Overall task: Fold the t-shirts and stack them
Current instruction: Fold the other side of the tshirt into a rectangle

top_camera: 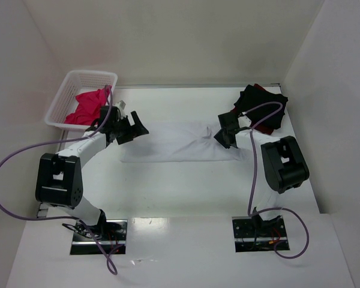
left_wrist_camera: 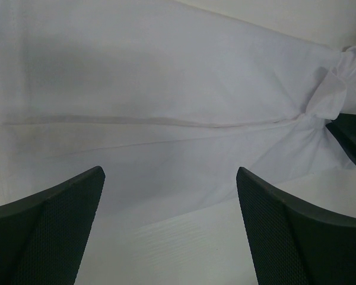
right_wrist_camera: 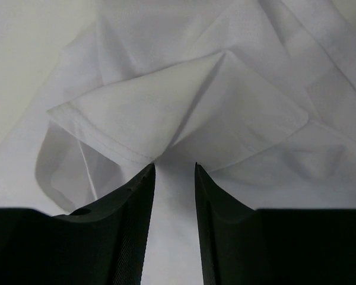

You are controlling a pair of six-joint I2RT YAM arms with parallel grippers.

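Long folded white cloth t-shirt lies mid-table. Right gripper is part open at its bunched right end, probably to fold it over. Left gripper gapes wide, holding nothing, over the left end. Dark shirt pile sits far right; pink shirts wait in the white mesh basket.

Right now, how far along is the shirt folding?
Looks done: the black and dark red t-shirts sit piled at the far right, though I can't tell how neatly. In hand: the white t-shirt lies as a long strip mid-table, the right gripper part open at one end, the left gripper open over the other. To do: the pink t-shirts in the basket.
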